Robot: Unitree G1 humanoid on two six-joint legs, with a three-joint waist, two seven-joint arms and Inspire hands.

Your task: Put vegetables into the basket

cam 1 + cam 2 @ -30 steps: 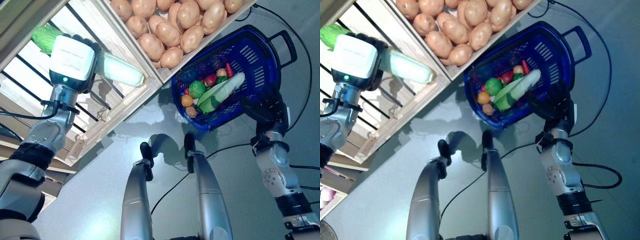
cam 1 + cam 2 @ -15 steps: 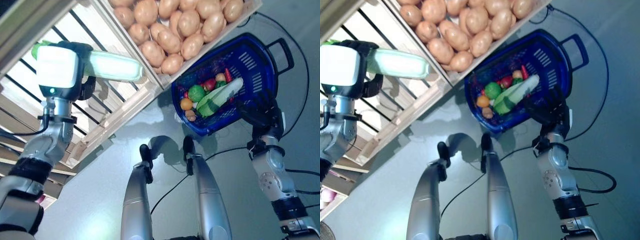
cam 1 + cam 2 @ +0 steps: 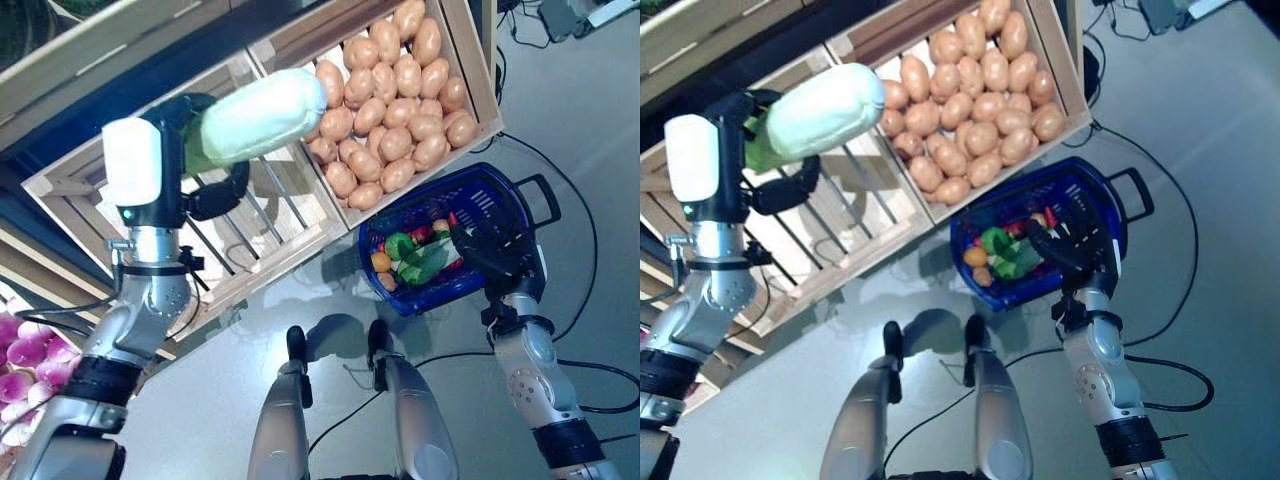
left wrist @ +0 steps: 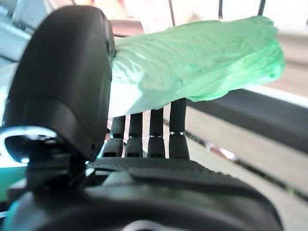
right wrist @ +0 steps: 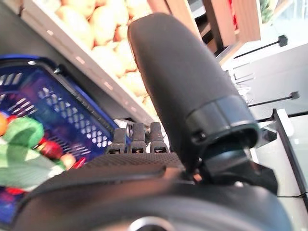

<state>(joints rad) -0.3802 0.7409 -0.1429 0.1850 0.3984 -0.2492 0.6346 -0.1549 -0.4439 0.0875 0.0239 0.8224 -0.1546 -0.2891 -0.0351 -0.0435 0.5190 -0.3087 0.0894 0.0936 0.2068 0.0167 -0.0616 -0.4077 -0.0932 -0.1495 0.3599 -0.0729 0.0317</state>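
Observation:
My left hand (image 3: 222, 192) is shut on a long pale green cabbage (image 3: 265, 115) and holds it high in front of the wooden stand, up and to the left of the basket. The left wrist view shows my thumb (image 4: 62, 82) and fingers (image 4: 154, 130) curled round the cabbage (image 4: 192, 62). The blue plastic basket (image 3: 445, 290) stands on the floor and holds a round green vegetable (image 3: 400, 245), a small orange one (image 3: 380, 262), red ones and a long pale green one (image 3: 430, 262). My right hand (image 3: 495, 250) is open, fingers straight, over the basket's near right rim (image 5: 62, 125).
The wooden stand's tilted crates (image 3: 470, 70) rise right behind the basket, the nearest crate edge almost touching its far rim. A slatted crate (image 3: 250, 240) lies below my left hand. Grey floor (image 3: 600, 150) spreads to the right of the basket.
The camera has moved, so more of the stand shows. My left hand has lifted the cabbage up out of the slatted crate and turned it. My right hand stays by the basket.

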